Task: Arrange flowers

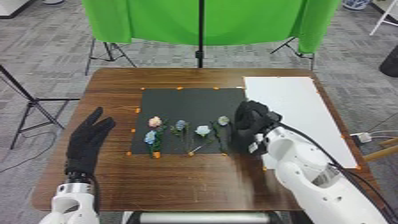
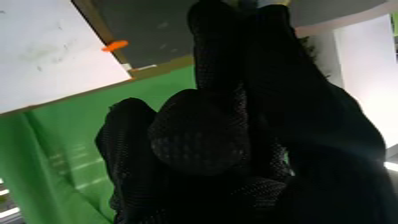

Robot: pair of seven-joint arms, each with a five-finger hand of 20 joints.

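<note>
We're likely partway, flowers [image 1: 202,130] lying on the dark mat [image 1: 194,102], but can't tell if the right robot hand [image 1: 252,120] at its right edge is open or holding another.

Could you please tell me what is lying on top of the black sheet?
Five flowers, including a pink one, lie there. The right hand hides part of the black sheet, so anything beneath it cannot be seen.

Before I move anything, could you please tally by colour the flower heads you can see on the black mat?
Pink flower head: 1
Blue flower heads: 2
Pale, whitish flower heads: 2
Total in sight: 5
</note>
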